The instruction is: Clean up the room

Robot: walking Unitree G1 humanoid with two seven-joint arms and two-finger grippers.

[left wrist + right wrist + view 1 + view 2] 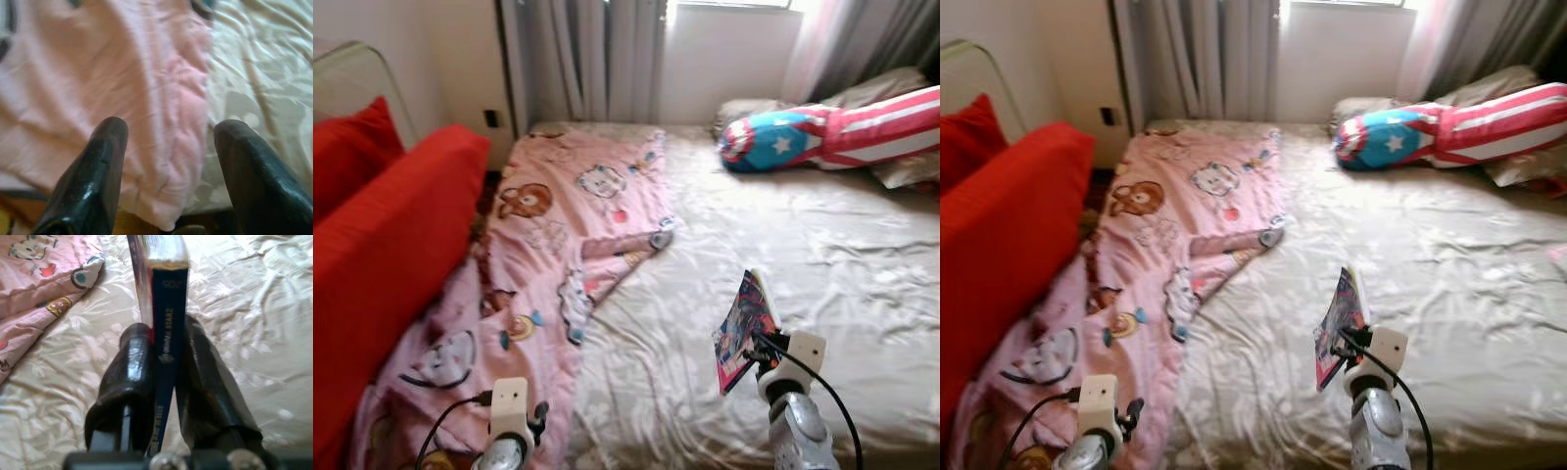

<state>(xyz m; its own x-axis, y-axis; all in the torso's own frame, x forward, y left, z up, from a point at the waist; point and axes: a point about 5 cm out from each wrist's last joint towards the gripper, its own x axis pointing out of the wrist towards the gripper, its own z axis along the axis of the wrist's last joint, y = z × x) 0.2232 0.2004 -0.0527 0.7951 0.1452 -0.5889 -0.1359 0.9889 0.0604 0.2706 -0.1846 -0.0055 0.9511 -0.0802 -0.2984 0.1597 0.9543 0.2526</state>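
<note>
Gripping a book (168,328), right hand (166,362), above bed (842,255)

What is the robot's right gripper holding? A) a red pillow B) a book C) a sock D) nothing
B: the right gripper is clamped on a thin book with a colourful cover and dark blue spine, held up above the bed sheet.

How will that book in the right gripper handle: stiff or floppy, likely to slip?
The book looks thin with a glossy cover, so it may slide. The right gripper pinches it near one end, upright, so it may sag or pivot. Probably light.
</note>
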